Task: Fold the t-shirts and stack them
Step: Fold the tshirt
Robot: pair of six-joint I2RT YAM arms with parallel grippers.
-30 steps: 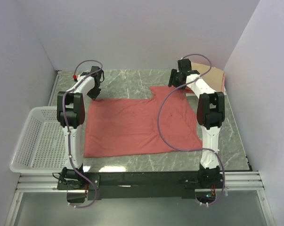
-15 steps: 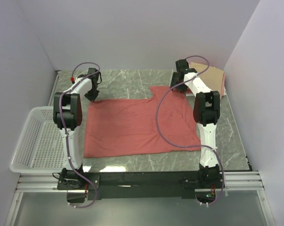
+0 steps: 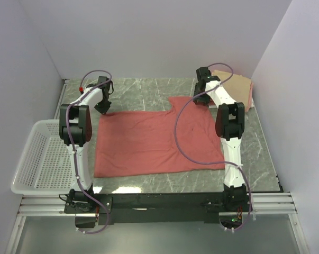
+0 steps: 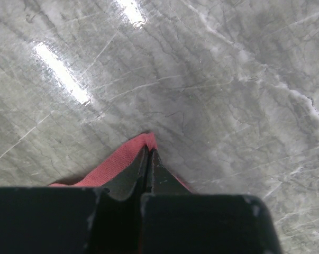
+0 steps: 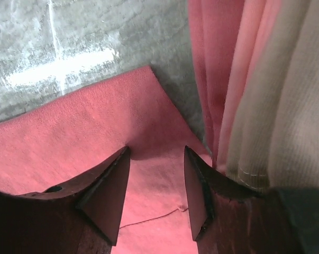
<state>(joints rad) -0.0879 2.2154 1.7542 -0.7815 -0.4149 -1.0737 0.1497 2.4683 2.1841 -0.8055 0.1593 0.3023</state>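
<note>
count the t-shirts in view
3: a red one spread flat mid-table, a folded tan one in the far right corner, a pink one beneath it; others may be hidden

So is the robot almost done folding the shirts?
Not quite. Done: two folded shirts, tan and pink, sit stacked in the far right corner. In hand: the left gripper pinches a far corner of the red shirt, and the right gripper is open over the cloth near its other far corner. Left: the red shirt lies flat, not yet folded or stacked.
</note>
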